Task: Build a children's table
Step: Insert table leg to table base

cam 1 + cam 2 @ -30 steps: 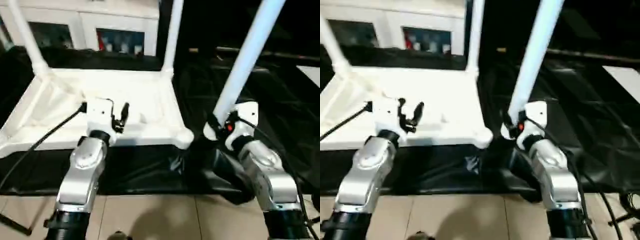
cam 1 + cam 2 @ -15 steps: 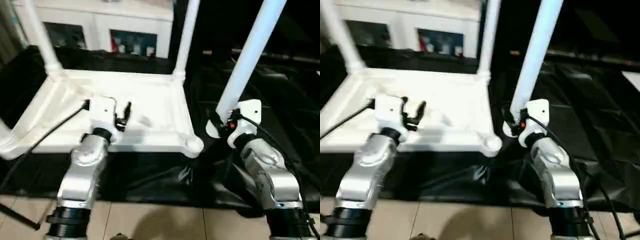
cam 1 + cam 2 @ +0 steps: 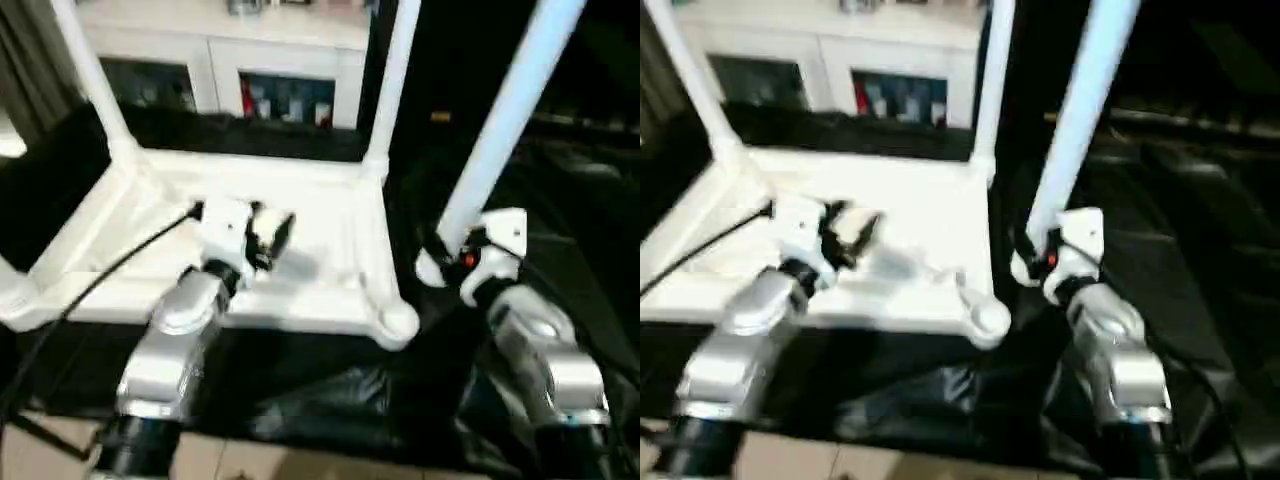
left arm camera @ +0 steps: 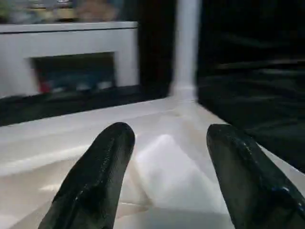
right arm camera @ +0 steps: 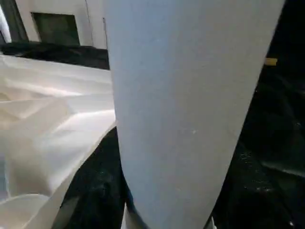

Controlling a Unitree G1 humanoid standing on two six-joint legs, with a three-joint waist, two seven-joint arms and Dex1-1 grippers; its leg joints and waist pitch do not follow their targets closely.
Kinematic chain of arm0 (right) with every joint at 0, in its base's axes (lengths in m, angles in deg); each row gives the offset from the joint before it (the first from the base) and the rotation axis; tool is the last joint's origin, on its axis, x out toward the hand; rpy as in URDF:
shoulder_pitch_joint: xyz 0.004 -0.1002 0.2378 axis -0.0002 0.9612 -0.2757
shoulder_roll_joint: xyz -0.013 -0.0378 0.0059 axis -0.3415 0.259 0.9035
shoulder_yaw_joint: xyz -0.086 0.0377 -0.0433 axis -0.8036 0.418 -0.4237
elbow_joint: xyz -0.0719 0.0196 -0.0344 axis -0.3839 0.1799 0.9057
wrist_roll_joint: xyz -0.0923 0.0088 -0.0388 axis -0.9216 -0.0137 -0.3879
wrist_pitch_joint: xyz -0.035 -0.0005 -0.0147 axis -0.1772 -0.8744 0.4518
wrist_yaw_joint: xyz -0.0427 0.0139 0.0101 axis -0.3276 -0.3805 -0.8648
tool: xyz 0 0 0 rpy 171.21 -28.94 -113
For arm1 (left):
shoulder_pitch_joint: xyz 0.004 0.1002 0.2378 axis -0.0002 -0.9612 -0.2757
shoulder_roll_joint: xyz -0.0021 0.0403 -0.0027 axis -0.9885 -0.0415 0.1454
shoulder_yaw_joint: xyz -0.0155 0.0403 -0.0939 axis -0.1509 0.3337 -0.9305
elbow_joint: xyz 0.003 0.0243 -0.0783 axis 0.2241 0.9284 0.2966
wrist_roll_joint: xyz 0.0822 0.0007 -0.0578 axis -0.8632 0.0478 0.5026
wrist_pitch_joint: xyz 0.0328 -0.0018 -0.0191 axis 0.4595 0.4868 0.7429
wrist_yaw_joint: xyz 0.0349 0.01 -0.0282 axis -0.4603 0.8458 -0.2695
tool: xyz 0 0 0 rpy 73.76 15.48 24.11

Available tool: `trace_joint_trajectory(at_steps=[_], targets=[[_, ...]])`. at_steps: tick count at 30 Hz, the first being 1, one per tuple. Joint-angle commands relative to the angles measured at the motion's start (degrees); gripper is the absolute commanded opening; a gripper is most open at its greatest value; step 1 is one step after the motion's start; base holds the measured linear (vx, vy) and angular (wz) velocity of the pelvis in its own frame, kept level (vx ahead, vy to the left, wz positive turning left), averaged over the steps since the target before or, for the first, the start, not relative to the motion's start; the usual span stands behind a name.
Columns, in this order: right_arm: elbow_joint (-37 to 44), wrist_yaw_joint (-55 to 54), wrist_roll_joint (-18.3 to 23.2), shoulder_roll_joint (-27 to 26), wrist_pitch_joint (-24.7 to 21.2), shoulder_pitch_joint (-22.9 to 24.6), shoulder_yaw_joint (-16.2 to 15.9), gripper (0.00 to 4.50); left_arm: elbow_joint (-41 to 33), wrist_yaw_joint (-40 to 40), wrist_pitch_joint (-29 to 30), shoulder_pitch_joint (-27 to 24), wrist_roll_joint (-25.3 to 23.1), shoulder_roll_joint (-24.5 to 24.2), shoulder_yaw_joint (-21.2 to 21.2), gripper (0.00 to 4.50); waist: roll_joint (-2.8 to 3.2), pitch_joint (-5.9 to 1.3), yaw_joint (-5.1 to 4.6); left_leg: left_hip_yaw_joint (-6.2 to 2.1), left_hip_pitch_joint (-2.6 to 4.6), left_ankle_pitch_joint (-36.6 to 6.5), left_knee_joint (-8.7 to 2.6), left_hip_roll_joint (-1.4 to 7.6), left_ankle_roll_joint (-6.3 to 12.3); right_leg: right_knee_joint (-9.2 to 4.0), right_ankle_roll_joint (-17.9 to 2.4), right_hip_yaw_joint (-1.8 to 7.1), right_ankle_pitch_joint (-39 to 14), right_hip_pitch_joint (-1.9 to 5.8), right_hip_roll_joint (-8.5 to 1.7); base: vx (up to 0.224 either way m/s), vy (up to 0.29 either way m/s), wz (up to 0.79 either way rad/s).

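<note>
The white tabletop (image 3: pixel 300 318) lies upside down on a black cloth. One white leg (image 3: pixel 95 80) stands upright in its far left corner and another leg (image 3: pixel 395 80) in its far right corner. My left gripper (image 3: pixel 270 235) hovers open over the tabletop's middle, its black fingers (image 4: pixel 95 181) apart with nothing between them. My right gripper (image 3: pixel 450 255) is shut on the lower end of a third leg (image 3: pixel 505 120), which tilts up and to the right. That leg's foot hangs just right of the near right corner socket (image 3: pixel 398 322). The held leg (image 5: pixel 190 95) looms close in the right wrist view.
A white glass-fronted cabinet (image 3: pixel 280 80) stands behind the table. The black cloth (image 3: pixel 330 400) covers the ground around the tabletop, and tiled floor (image 3: pixel 260 465) begins at its near edge. A black cable (image 3: pixel 90 290) trails from my left wrist across the tabletop's left side.
The whole picture has shifted as the camera moved. Both arms have moved a little forward relative to the tabletop; the right gripper still holds the leg beside the near right corner.
</note>
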Motion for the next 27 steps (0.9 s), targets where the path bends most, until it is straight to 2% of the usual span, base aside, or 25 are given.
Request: trace_joint_trajectory(at_steps=[1,2,3,4,5,6,7,8,9,10,11,12,13,14,15,16,17,18,19,20,22,23,25,26,27], targets=[[1.96,1.75,1.82,0.29,-0.48,-0.53,0.02,1.91,-0.01,9.79,-0.39,-0.95,1.68,-2.59,3.67,2.96,0.58,-3.78,-0.18,-0.2,0.13,8.36,-3.72,4.41,1.45,-3.39,-8.37,1.76,18.53,3.74,-4.32,0.0,0.0,0.0],[2.03,2.22,2.26,0.43,-0.78,-0.54,0.16,1.91,0.23,12.56,-0.62,-0.88,1.88,-3.59,4.83,2.96,0.79,-3.73,-0.2,-0.04,0.47,5.95,-3.87,4.73,1.27,-3.55,-10.09,1.74,15.57,3.48,-4.43,-0.011,0.054,-0.02],[2.26,4.01,3.81,1.02,-1.86,-0.62,0.66,1.91,1.3,22.1,-1.21,-0.34,2.55,-6.81,8.65,2.96,0.91,-3.44,-0.37,0.52,0.65,0.8,-4.49,5.02,1.34,-4.2,-12.28,1.8,9.73,3.32,-4.62,-0.027,0.052,0.04],[2.13,4.66,4.24,1.35,-2.18,-0.78,0.86,1.91,2.21,24.24,-1.42,0.41,2.29,-7.47,9.6,2.96,1.18,-2.91,-0.48,1.01,0.99,-5.86,-5.06,5.46,0.94,-4.71,-13.45,1.93,2.9,2.59,-4.69,-0.027,0.052,0.04],[1.7,6.29,5.13,2.23,-2.98,-1.12,1.22,1.91,4.7,28.54,-1.67,2.66,1.51,-8.56,11.65,2.96,1.12,-2.64,-0.41,1.59,1.37,-12.12,-5.44,5.59,0.35,-5.42,-13.38,2.05,-4.06,2.29,-4.82,-0.067,0.047,0.06],[1.15,8.03,4.88,3.49,-3.05,-1.33,0.9,1.91,7.67,31.45,-2.11,5.41,0.56,-9.07,13.4,2.96,0.96,-2.43,-0.33,2.03,1.68,-14.92,-5.54,5.54,0.29,-6.02,-13.0,2.17,-7.84,1.84,-4.86,-0.081,0.036,0.14],[0.98,8.48,4.77,3.85,-3.03,-1.38,0.76,1.91,8.47,32.24,-2.27,6.14,0.32,-9.22,13.88,2.96,0.82,-2.27,0.05,2.81,2.36,-18.98,-5.5,5.54,-0.46,-6.62,-11.99,2.35,-14.25,1.0,-4.98,-0.081,0.036,0.14],[0.77,9.72,4.64,4.73,-3.27,-1.34,0.28,1.91,10.21,34.12,-2.33,7.78,-0.28,-9.43,15.14,2.96,0.48,-2.25,0.08,3.09,1.97,-19.63,-5.69,5.77,-0.99,-6.91,-10.84,2.45,-18.0,1.26,-5.54,-0.084,0.029,0.13],[0.76,10.7,4.62,5.35,-3.35,-1.22,-0.08,1.91,11.72,35.1,-3.04,9.06,-1.24,-9.49,16.1,2.96,0.48,-2.25,0.08,3.09,1.97,-19.63,-5.69,5.77,-0.99,-6.91,-10.84,2.45,-18.0,1.26,-5.54,-0.071,0.032,0.0],[0.88,12.73,4.81,6.63,-3.78,-0.9,-0.7,1.91,15.61,37.3,-4.49,12.26,-3.4,-9.35,18.15,2.96,0.43,-2.22,0.0,3.11,1.24,-18.69,-5.94,5.88,-1.29,-7.23,-8.93,2.48,-21.01,1.44,-5.83,-0.071,0.032,0.0],[0.95,13.28,4.97,6.96,-4.11,-0.82,-0.81,1.91,16.94,37.94,-4.93,13.33,-3.98,-9.17,18.65,2.96,0.44,-2.27,0.06,3.17,1.46,-18.9,-5.92,5.87,-1.3,-7.4,-8.24,2.5,-21.94,1.2,-5.83,-0.057,0.025,-0.03],[1.25,14.45,5.08,7.78,-4.45,-0.59,-1.23,1.91,20.42,38.86,-6.25,15.97,-5.28,-8.68,19.55,2.96,0.78,-2.59,-0.02,2.98,0.9,-17.28,-6.04,6.06,-1.54,-7.15,-8.36,2.47,-19.82,1.68,-6.22,0.0,0.0,0.0],[1.25,14.45,5.08,7.78,-4.45,-0.59,-1.23,1.91,20.42,38.86,-6.25,15.97,-5.28,-8.68,19.55,2.96,0.78,-2.59,-0.02,2.98,0.9,-17.28,-6.04,6.06,-1.54,-7.15,-8.36,2.47,-19.82,1.68,-6.22,0.0,0.0,0.0],[2.03,15.47,5.22,8.57,-4.59,-0.03,-1.62,1.91,24.23,39.62,-8.5,18.61,-6.64,-8.1,20.3,2.96,0.81,-2.69,-0.16,3.19,0.61,-15.76,-6.02,5.99,-1.25,-7.25,-8.45,2.35,-17.8,1.67,-5.98,0.0,0.0,0.0],[2.93,16.26,5.54,9.25,-4.8,0.67,-1.73,1.91,27.59,39.53,-10.12,20.89,-7.59,-7.21,20.56,2.96,0.63,-2.9,0.04,3.28,1.0,-16.47,-5.83,6.08,-1.11,-7.24,-8.89,2.36,-17.66,1.45,-6.06,0.0,0.0,0.0],[2.96,16.28,5.55,9.27,-4.81,0.69,-1.73,1.91,27.7,39.54,-10.17,20.96,-7.59,-7.19,20.57,2.96,0.48,-2.87,0.01,3.47,0.96,-16.41,-5.73,5.99,-0.85,-7.36,-9.1,2.47,-17.28,1.37,-6.03,0.0,0.0,0.0],[3.8,16.89,5.84,9.86,-5.14,1.31,-1.66,1.91,31.84,39.68,-11.87,23.58,-8.2,-6.32,20.95,2.96,0.7,-2.97,0.08,3.49,0.77,-15.83,-5.67,6.01,-0.56,-7.32,-9.6,2.51,-16.33,1.59,-6.16,0.0,0.0,0.0],[4.03,17.03,5.86,10.05,-5.19,1.51,-1.62,1.91,33.29,39.74,-12.41,24.5,-8.53,-6.06,21.16,2.96,0.5,-3.04,0.1,3.48,0.57,-15.02,-5.62,5.99,-0.3,-7.25,-9.69,2.47,-15.71,1.75,-6.16,0.0,0.0,0.0],[4.18,17.04,5.64,10.18,-5.1,1.63,-1.66,1.91,34.91,39.78,-13.35,25.36,-9.0,-5.82,21.33,2.96,1.05,-3.18,0.31,3.47,0.58,-13.75,-5.5,6.08,-0.13,-6.99,-10.33,2.5,-13.85,1.7,-6.26,0.0,0.0,0.0],[4.58,16.97,5.51,10.3,-5.11,1.96,-1.56,1.91,36.97,40.26,-14.08,26.39,-9.21,-5.34,21.33,2.96,1.17,-3.2,0.1,3.54,0.31,-12.68,-5.45,6.03,0.16,-6.94,-11.01,2.39,-12.01,1.91,-6.17,0.0,0.0,0.0],[5.21,17.03,5.58,10.46,-5.32,2.45,-1.47,1.91,39.03,40.52,-14.87,27.39,-9.6,-4.92,21.42,2.96,0.74,-3.36,0.19,3.81,0.3,-11.07,-5.18,6.0,0.81,-6.73,-11.97,2.39,-8.92,2.02,-6.03,0.0,0.0,0.0],[5.7,17.12,5.43,10.66,-5.38,2.82,-1.49,1.91,40.73,40.98,-15.6,28.13,-9.98,-4.64,21.51,2.96,1.05,-3.5,0.23,3.87,0.13,-9.3,-5.07,6.01,1.36,-6.49,-12.69,2.35,-5.83,2.21,-5.97,0.0,0.0,0.0],[6.26,17.25,5.37,10.91,-5.51,3.24,-1.52,1.91,42.71,42.04,-15.9,29.0,-10.13,-4.27,21.59,2.96,0.96,-3.65,0.17,3.93,0.08,-7.54,-4.91,6.03,2.01,-6.15,-13.63,2.29,-2.67,2.36,-5.9,0.0,0.0,0.0],[6.76,17.24,5.36,11.04,-5.73,3.52,-1.55,1.91,44.46,43.45,-16.05,29.66,-9.83,-3.84,21.42,2.78,1.45,-3.8,0.32,4.09,0.11,-5.81,-4.63,5.99,2.81,-5.77,-15.1,2.3,0.7,2.48,-5.94,0.0,0.0,0.0],[7.08,17.2,5.42,11.09,-5.94,3.68,-1.52,1.91,45.32,44.16,-16.07,29.98,-9.64,-3.6,21.32,2.61,1.28,-3.75,0.35,4.22,0.18,-5.45,-4.57,6.0,3.37,-5.81,-15.77,2.28,1.86,2.48,-5.87,0.0,0.0,0.0]])
